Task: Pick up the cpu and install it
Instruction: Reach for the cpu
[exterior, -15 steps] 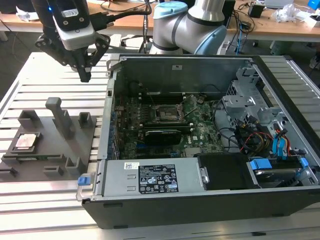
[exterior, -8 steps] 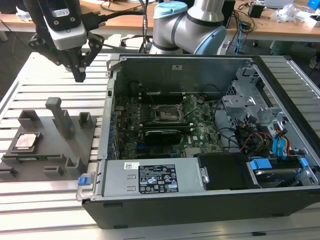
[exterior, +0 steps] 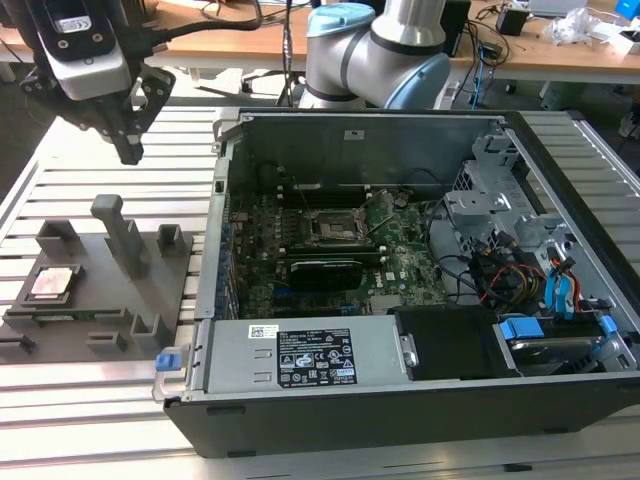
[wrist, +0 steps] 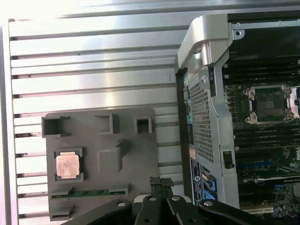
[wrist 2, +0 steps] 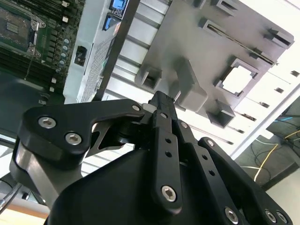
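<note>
The fingers (exterior: 129,145), pressed together and empty, hang above the far edge of the grey tray (exterior: 110,300) on the bench (exterior: 100,392), while the cpu (exterior: 52,283) lies flat in its pocket, below them toward the exterior view's left.

cpu (wrist: 67,165) silvery-pink | tray (wrist: 136,154) gry | mobo (exterior: 400,265) grn | gripper (wrist: 161,181) blk | table (wrist: 93,61) slvr, ribbed

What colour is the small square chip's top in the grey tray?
The cpu is shiny silvery-pink, darker-rimmed; clearest in the first wrist view.
</note>
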Action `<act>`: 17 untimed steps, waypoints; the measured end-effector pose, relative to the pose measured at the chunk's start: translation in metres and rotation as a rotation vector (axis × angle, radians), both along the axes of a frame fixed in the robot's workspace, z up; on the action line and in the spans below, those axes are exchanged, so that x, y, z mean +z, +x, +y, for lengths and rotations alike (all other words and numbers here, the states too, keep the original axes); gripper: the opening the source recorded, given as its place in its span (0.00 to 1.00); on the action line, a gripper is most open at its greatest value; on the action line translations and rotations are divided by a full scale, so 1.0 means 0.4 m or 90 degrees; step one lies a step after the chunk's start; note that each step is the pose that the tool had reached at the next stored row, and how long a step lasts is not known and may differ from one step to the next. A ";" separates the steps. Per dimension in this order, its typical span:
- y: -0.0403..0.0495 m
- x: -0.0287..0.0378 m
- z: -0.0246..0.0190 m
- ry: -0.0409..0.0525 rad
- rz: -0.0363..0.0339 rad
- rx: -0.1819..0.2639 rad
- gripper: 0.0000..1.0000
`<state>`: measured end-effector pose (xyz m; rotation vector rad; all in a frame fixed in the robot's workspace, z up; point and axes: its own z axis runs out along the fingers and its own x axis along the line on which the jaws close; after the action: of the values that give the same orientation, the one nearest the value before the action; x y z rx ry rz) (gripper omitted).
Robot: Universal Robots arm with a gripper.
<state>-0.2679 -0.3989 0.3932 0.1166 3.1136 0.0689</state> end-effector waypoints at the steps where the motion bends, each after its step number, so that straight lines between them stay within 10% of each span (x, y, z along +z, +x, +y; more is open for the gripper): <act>1: -0.006 0.000 0.000 0.0000 0.0000 0.000 0.11; 17: -0.095 0.000 0.000 0.0000 0.0001 0.000 0.11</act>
<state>-0.3061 -0.3988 0.3933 0.1166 3.1137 0.0689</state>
